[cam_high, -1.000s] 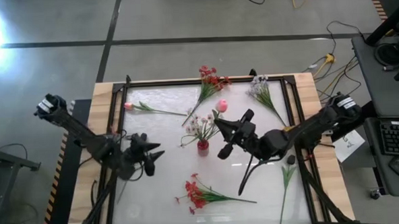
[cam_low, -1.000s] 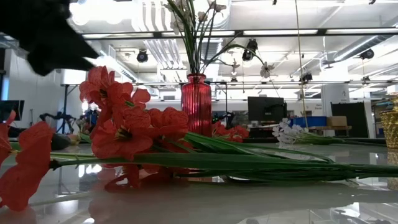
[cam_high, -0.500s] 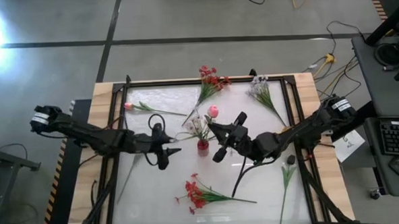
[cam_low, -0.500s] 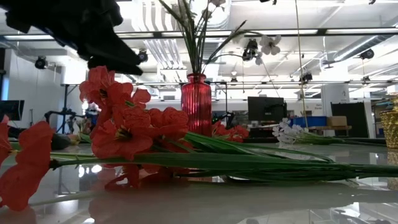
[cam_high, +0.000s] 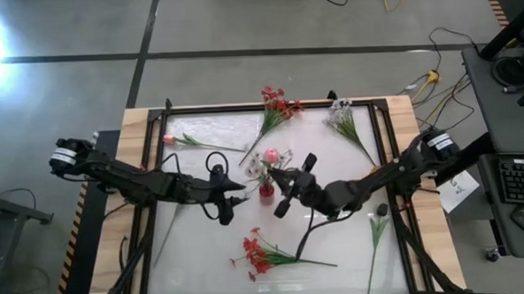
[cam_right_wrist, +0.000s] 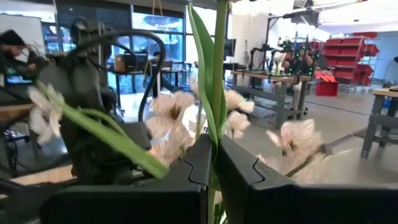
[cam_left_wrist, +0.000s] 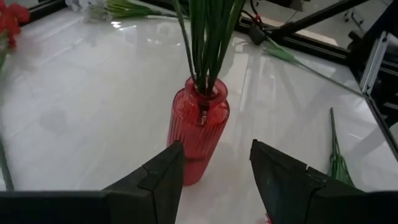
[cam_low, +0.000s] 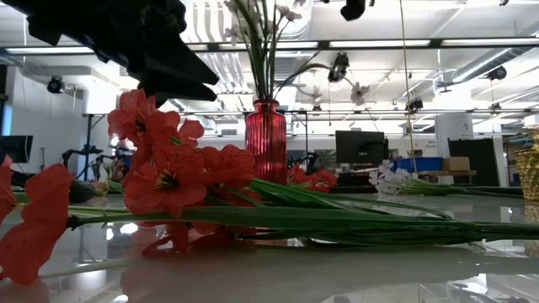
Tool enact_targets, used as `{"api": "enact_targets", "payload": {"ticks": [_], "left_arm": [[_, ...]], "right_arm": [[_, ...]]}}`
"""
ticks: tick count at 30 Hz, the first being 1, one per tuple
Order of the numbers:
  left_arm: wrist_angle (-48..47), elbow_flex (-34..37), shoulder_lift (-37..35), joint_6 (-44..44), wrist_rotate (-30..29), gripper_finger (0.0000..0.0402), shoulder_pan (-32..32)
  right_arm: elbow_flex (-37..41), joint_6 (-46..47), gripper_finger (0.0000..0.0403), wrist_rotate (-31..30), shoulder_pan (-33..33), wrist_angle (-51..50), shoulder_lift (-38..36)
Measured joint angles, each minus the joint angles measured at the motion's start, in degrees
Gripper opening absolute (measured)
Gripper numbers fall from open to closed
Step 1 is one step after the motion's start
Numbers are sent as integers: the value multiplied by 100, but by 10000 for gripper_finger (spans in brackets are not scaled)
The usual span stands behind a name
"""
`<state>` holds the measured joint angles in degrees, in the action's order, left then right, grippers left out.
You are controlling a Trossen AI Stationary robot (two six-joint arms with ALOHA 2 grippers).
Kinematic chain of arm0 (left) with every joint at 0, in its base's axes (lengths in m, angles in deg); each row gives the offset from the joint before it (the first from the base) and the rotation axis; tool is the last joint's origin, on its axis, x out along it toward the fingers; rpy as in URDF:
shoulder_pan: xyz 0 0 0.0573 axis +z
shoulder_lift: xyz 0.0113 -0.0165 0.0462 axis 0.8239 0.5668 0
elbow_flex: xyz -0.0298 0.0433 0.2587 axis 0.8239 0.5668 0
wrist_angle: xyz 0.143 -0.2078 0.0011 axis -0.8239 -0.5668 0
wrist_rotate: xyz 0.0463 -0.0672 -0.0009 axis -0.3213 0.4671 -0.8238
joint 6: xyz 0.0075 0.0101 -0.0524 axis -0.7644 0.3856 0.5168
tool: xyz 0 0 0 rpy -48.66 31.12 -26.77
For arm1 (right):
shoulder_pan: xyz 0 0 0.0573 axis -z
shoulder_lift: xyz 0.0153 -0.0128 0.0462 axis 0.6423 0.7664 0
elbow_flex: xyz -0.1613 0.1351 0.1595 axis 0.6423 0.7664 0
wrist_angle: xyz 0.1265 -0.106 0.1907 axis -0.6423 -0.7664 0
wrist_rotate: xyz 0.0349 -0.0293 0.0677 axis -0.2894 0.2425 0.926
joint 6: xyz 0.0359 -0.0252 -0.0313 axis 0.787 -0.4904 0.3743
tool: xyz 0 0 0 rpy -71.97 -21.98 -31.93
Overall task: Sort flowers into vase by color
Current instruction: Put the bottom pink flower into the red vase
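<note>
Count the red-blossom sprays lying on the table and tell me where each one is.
2. One bushy red-blossom spray lies at the table's far edge, behind the red ribbed glass vase. The other red-blossom spray lies near the front, before the vase. None seems hidden.

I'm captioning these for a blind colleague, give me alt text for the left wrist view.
The left gripper, fingers open, faces a ribbed red vase of green stems on a glossy white table. Another green stalk lies beyond it.
</note>
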<state>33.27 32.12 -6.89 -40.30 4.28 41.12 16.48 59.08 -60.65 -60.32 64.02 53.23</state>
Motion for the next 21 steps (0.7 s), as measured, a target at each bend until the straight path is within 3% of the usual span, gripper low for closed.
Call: {"api": "enact_targets", "payload": {"ticks": [5,11,17,21], "left_arm": [[-164,-18,-270,38,-2,172,11],[-1487,-16,-1110,83,-41,172,13],[-2645,-14,-1989,76,-348,172,15],[-3201,-12,-2414,90,-617,172,15]], "right_arm": [[1,326,13,-85,-1,-214,133],[0,1252,18,-23,-1,-1410,18],[-101,2037,78,-12,-35,-2403,-197],[-553,2592,126,283,-40,-3800,-381]]}}
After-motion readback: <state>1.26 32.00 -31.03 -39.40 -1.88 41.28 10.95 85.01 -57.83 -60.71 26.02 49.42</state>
